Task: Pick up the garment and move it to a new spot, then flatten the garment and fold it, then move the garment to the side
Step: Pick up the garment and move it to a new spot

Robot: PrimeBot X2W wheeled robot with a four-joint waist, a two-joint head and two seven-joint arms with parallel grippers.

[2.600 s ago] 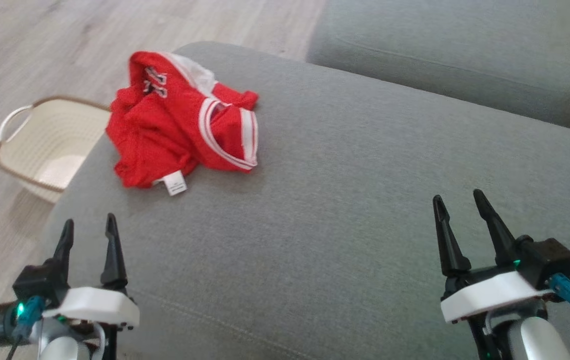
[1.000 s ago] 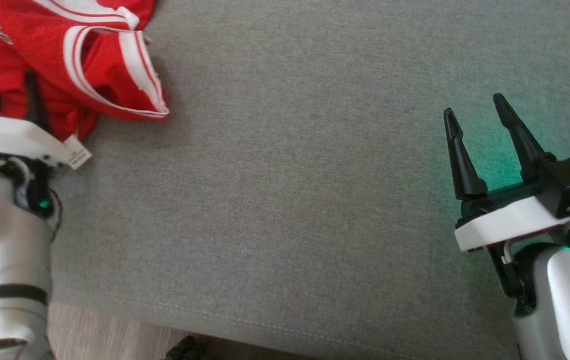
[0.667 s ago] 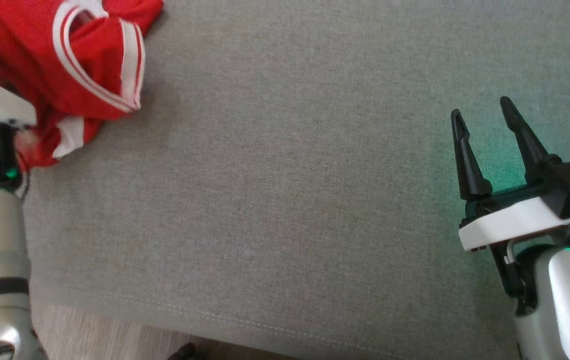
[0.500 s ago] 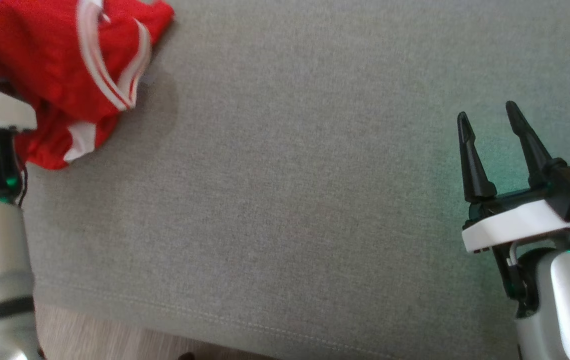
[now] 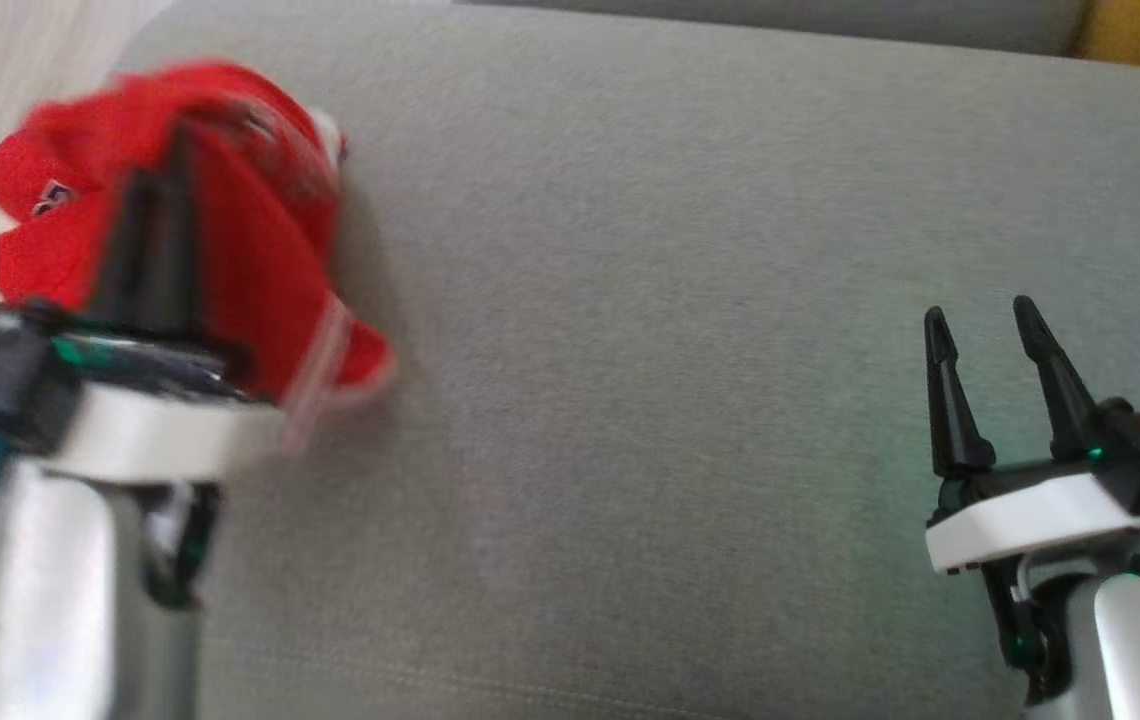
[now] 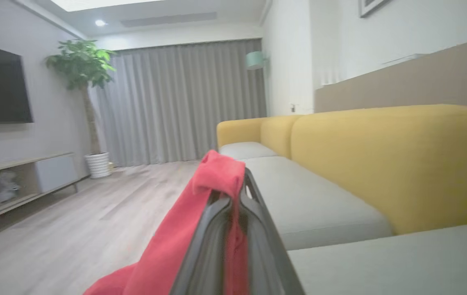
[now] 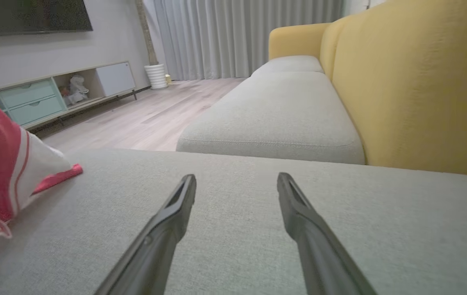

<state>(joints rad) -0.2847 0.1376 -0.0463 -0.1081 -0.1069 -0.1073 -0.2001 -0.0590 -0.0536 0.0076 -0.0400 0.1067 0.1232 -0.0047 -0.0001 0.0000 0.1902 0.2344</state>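
Near cushion [image 5: 630, 300] edge, garment [image 5: 265, 265] (room rightward)

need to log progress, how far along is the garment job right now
Done: the left pincer is shut on the red jersey. In hand: the jersey hangs bunched from it over the grey sofa cushion, not yet set down. Left: laying it out, flattening, folding, moving it aside. The right pincer stands open, empty.

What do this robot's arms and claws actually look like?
The left gripper and right gripper each have two long, tapering black fingers on a white plate, with a black block, a green light and a blue cable plug. The forearms behind are glossy silver.
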